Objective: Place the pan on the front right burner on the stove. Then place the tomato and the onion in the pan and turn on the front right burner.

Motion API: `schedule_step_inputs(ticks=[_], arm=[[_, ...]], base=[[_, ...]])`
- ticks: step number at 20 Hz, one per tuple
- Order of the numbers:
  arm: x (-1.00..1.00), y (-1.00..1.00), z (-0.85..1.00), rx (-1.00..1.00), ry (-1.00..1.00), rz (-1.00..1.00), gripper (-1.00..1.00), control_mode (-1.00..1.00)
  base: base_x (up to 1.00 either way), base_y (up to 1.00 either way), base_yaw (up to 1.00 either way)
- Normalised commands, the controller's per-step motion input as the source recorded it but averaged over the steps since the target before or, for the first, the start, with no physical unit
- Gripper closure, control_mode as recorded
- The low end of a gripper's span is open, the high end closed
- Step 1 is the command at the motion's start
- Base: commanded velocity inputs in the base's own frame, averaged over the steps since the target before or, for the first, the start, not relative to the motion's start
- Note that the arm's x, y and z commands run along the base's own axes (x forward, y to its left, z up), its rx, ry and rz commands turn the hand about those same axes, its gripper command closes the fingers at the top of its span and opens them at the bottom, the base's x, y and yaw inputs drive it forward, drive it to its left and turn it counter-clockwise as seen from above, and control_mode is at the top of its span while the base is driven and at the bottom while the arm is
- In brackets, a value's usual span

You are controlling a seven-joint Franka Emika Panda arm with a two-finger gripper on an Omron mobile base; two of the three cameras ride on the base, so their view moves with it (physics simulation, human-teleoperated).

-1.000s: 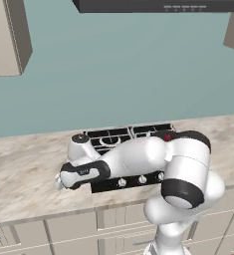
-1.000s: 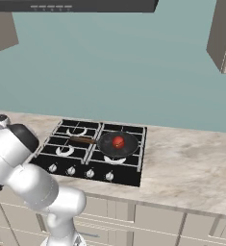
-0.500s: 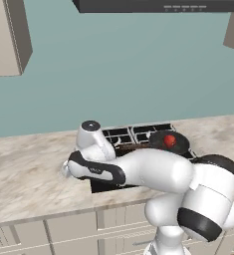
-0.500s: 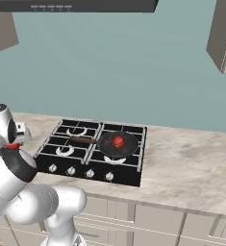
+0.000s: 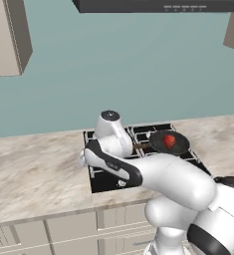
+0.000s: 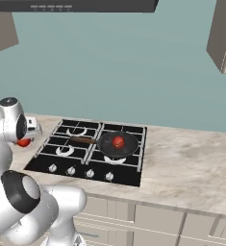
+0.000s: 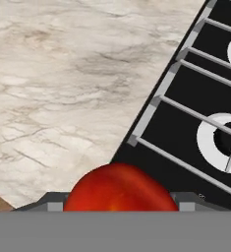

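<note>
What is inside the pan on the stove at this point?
The pan on the stove holds one red tomato. No onion shows on the pan floor around it. Whatever lies directly under the tomato is covered.

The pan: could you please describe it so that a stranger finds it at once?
Find the black stove set in the marble counter. On its front right burner sits the pan, round and dark, with a brown handle and a red tomato inside.

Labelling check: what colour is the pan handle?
Brown, wood-like. The handle sticks out left from the dark pan; clearest in the right base view.
</note>
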Motion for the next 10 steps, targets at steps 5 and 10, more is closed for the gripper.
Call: schedule_step_inputs(ticks=[5, 10], arm=[[0.22, -0.71, 0.09, 0.00, 0.00, -0.05, 1.00, -1.00], [0.37, -0.66, 0.00, 0.00, 0.00, -0.06, 1.00, -1.00]], base=[[0.00, 0.00, 0.00], [0.00, 0.00, 0.00]])
